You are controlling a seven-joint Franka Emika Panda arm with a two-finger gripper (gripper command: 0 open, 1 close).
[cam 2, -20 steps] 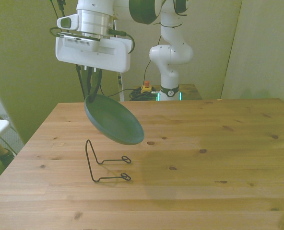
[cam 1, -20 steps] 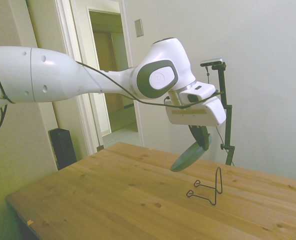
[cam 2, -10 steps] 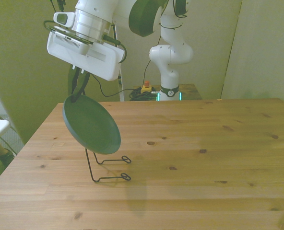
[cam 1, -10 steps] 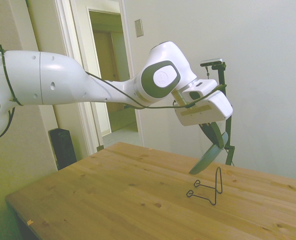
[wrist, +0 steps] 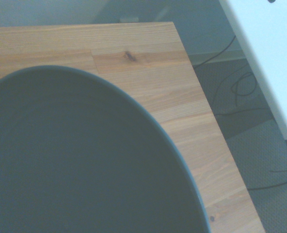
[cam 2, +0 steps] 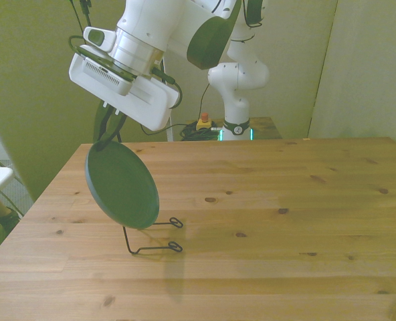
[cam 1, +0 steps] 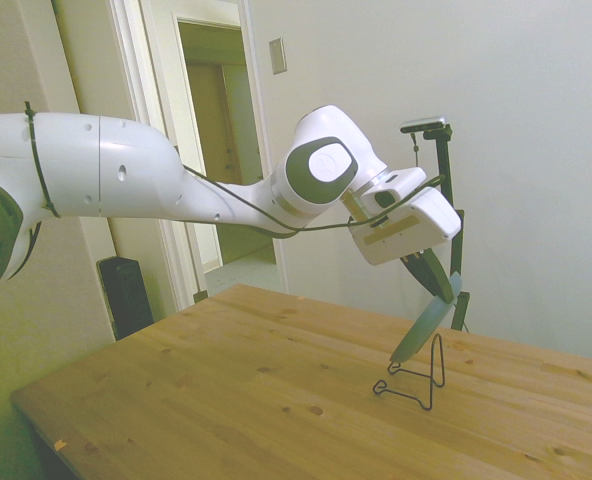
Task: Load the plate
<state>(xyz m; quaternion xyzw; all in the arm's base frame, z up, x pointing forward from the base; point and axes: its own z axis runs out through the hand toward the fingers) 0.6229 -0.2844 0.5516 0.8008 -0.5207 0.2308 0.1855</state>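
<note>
The round grey-green plate [cam 2: 121, 185] hangs steeply tilted, almost on edge, from my gripper [cam 2: 108, 137], which is shut on its upper rim. In the side view the plate [cam 1: 426, 322] leans right over the black wire stand [cam 1: 428, 372], its lower edge close to the stand's upright loop; whether they touch I cannot tell. From the front the plate covers the upper part of the stand's upright, and only its lower part and the stand's two feet [cam 2: 159, 235] show on the table. The wrist view is about half filled by the plate's dark face [wrist: 80, 160].
The wooden table [cam 2: 285, 221] stretches wide toward the front view's right. Its edge on the front view's left [cam 2: 51, 190] lies close beside the plate. My own arm's white base [cam 2: 237, 100] stands behind the table. Cables [wrist: 240, 97] lie on the floor past the table edge.
My gripper has carried the plate toward the front view's left, tilting it from a shallow slant to nearly upright, so it now hangs right at the wire stand.
</note>
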